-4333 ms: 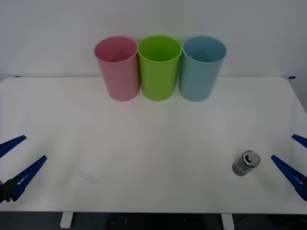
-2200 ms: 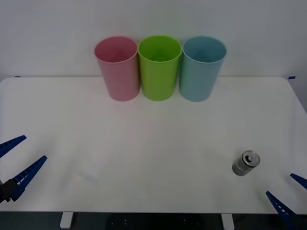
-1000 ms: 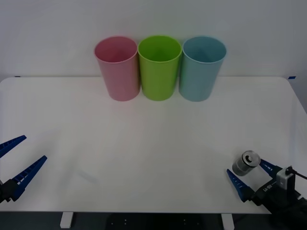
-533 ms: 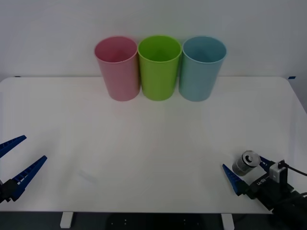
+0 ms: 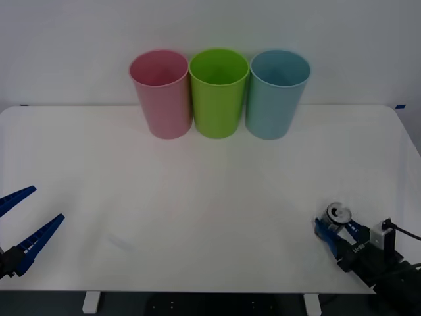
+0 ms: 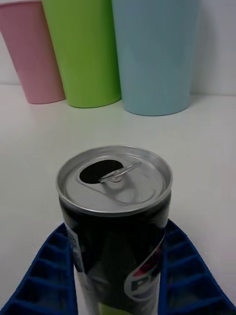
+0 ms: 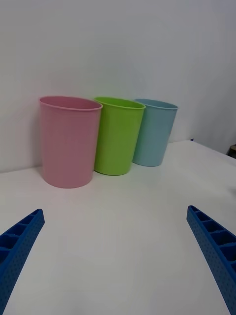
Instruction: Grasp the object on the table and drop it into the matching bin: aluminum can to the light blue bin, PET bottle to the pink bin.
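The aluminum can (image 5: 339,212), dark grey with a silver lid and pull tab, stands upright near the front right corner of the white table (image 5: 197,184). My right gripper (image 5: 337,227) is shut on it, one blue finger against each side. The right wrist view shows the can (image 6: 115,211) up close between the fingers (image 6: 187,270) of that gripper (image 6: 117,231). The light blue bin (image 5: 276,95) stands at the back of the table, right of centre, and the pink bin (image 5: 161,95) is left of it. My left gripper (image 5: 23,227) hangs open at the front left, holding nothing.
A lime green bin (image 5: 218,95) stands between the pink and light blue ones, all three touching in a row along the wall. The left wrist view shows the same row, the pink bin (image 7: 69,142) nearest. Broad bare tabletop lies between the can and the bins.
My right gripper came in from the table's right edge, moved around the can and closed its fingers on it. The left arm has not moved.
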